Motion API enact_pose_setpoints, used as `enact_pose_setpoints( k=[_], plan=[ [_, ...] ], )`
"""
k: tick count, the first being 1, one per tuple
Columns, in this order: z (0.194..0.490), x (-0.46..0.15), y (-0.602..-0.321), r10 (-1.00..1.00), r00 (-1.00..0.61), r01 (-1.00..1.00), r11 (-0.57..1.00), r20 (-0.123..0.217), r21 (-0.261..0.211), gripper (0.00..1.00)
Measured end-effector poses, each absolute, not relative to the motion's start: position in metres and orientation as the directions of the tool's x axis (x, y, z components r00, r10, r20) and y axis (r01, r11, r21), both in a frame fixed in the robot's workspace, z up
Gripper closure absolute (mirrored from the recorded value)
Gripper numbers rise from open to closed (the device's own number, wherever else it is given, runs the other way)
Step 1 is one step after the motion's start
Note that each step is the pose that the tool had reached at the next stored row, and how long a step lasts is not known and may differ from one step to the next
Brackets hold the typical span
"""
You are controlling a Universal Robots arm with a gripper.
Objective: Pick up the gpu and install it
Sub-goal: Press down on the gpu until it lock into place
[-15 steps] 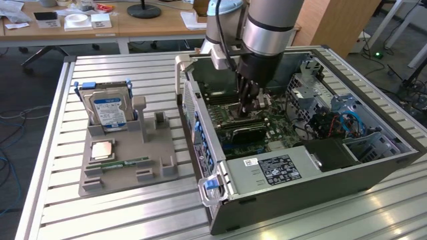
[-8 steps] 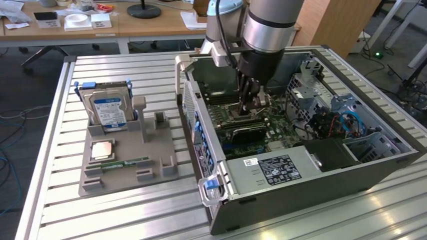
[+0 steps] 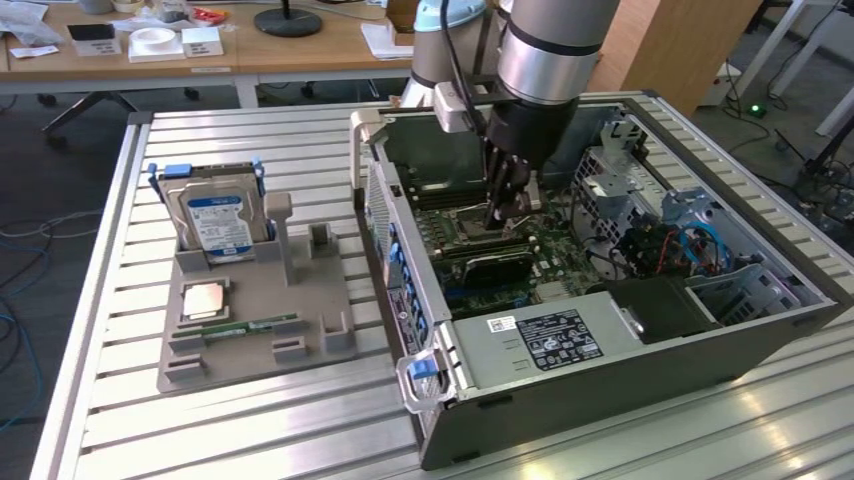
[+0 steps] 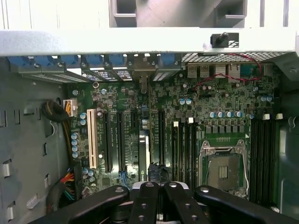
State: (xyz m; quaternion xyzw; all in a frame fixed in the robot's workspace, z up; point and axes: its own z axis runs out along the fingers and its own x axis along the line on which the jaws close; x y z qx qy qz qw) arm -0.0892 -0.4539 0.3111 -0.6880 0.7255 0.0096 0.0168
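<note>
1. Clearly, the gripper [image 3: 505, 215] is down inside the open computer case [image 3: 747, 330], its fingertips well above the motherboard [image 3: 561, 262].
2. Its black fingers [image 4: 145, 198] are drawn together with no gap visible between them in the wrist view.
3. The gpu [image 4: 144, 154] stands on edge among the expansion slots, seen as a thin strip just ahead of the fingertips.
4. In the exterior view its black face [image 3: 491, 265] shows low on the board, just below the gripper.
5. Whether the fingers pinch or touch the card, I cannot tell.
6. Outside the case, the grey holder [image 3: 254, 340] carries the hard drive [image 3: 220, 222].
</note>
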Motion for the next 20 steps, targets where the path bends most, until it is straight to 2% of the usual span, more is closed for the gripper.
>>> enact_pose_setpoints(
  k=[20],
  plan=[
    [0.3176,-0.0891,-0.4538,-0.998,-0.053,-0.999,0.053,-0.038,-0.009,0.89]
  ],
)
